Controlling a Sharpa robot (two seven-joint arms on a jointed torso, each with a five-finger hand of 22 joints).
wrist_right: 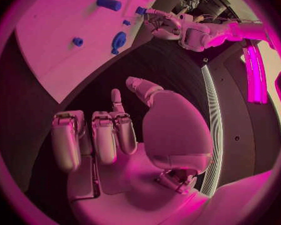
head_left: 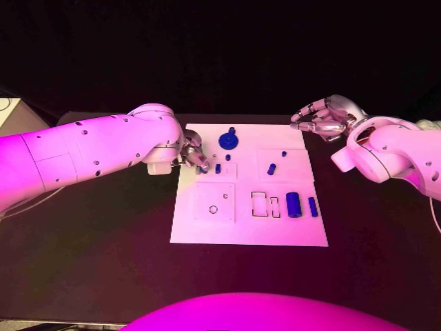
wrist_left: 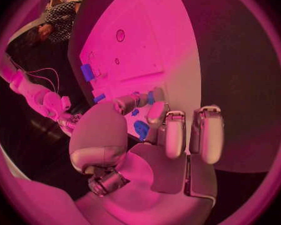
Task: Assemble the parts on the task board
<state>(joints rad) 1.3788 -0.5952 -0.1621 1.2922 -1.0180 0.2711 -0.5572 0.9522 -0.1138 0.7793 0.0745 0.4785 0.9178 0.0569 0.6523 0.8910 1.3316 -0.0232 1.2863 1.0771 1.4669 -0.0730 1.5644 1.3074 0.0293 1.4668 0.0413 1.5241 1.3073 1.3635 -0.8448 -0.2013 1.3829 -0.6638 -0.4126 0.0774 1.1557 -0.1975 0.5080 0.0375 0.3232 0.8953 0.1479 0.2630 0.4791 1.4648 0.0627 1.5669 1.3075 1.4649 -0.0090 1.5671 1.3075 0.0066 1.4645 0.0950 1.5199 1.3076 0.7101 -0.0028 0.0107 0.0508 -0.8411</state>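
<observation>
**Left hand at the board's left edge, most parts loose**

My left hand (head_left: 190, 155) is down at the board's (head_left: 249, 234) left edge, fingers curled in close around a small blue part (head_left: 200, 168). From the left wrist view there's blue between my fingertips (wrist_left: 154, 112), so I judge I'm pinching that part, and the head view shows my fingertips closed down on it.

Progress? Early, I'd say. The round gear (head_left: 227, 141) lies flat at the far middle of the board. 1 small peg (head_left: 218, 167) stands just right of my fingers, another (head_left: 271, 168) sits in the right-hand panel with a tiny dot (head_left: 284, 154) beyond it. Near the right edge, the big cylinder (head_left: 294, 204) and a slimmer bar (head_left: 313, 206) lie side by side, next to 2 outlined slots (head_left: 259, 204) that look unfilled. The near-left panel (head_left: 213, 201) shows bare holes too. So plenty is left to seat.

My right hand (head_left: 323, 117) hangs off the board's far right corner, above the table (head_left: 91, 255), fingers loosely curled and apart, holding nothing and touching nothing.
</observation>
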